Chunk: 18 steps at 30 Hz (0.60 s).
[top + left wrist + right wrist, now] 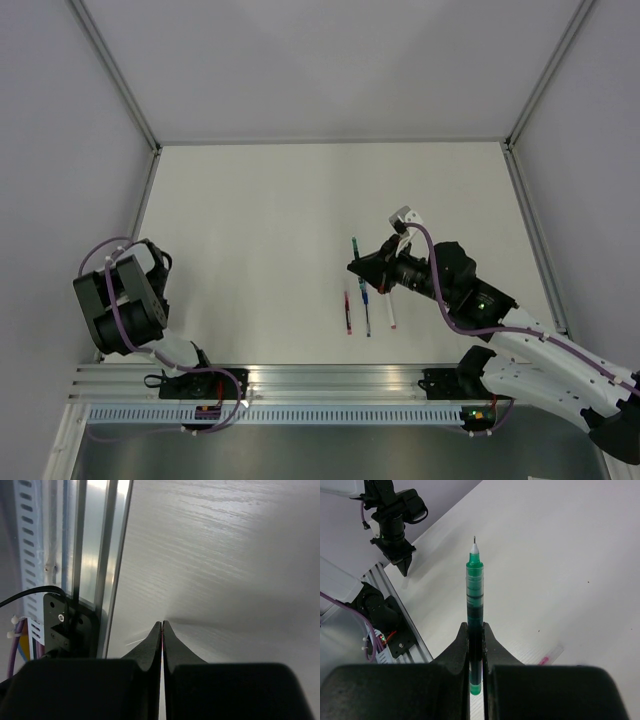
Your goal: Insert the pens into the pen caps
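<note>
By the counter's (250,220) near left corner, your left fingers (161,630) are clenched on nothing. Toward the near edge, right of middle, the red pen (347,312), blue pen (365,310) and white pen (391,310) lie side by side. Just beyond them, your right fingers (467,632) grasp the green pen (474,585), its bare tip pointing away from the fingers.

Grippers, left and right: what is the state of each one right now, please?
Left gripper: closed, holding nothing.
Right gripper: closed on the green pen.
</note>
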Available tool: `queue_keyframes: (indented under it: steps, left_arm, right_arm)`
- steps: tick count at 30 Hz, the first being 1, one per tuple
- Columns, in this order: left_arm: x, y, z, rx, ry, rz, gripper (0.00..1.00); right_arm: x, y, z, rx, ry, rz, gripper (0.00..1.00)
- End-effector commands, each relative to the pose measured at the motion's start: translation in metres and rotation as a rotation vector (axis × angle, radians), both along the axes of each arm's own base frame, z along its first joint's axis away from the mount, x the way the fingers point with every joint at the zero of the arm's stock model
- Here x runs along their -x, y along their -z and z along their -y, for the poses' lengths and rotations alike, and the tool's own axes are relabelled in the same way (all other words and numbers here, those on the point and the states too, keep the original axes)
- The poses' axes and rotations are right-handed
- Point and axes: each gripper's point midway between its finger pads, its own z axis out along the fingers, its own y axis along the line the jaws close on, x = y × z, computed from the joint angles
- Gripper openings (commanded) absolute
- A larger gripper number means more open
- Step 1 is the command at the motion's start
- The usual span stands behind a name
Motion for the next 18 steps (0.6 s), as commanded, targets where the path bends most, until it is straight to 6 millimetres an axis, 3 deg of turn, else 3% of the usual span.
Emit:
queue_keyframes:
  steps: [1,8,12,15,18]
  left_arm:
    - [0.015,-0.018,0.003,-0.067,-0.111,-0.008,0.02]
    - [0.007,-0.046,-0.012,-0.203,-0.153,0.117,0.02]
    - [0.029,-0.04,0.007,-0.16,-0.235,0.043,0.02]
    - [0.026,-0.032,0.021,-0.047,-0.22,0.004,0.02]
    - [0.03,-0.037,0.024,-0.038,-0.245,-0.044,0.02]
  right_arm:
    - [-0.003,-0.006,0.003,-0.016,0.02,0.028,0.0]
    - [-0.001,-0.012,0.005,-0.03,0.023,0.04,0.0]
    - [0.001,-0.015,0.004,-0.038,0.009,0.039,0.0]
    - [0.001,-0.012,0.004,-0.034,0.012,0.038,0.0]
    - [0.001,-0.012,0.005,-0.034,0.013,0.035,0.0]
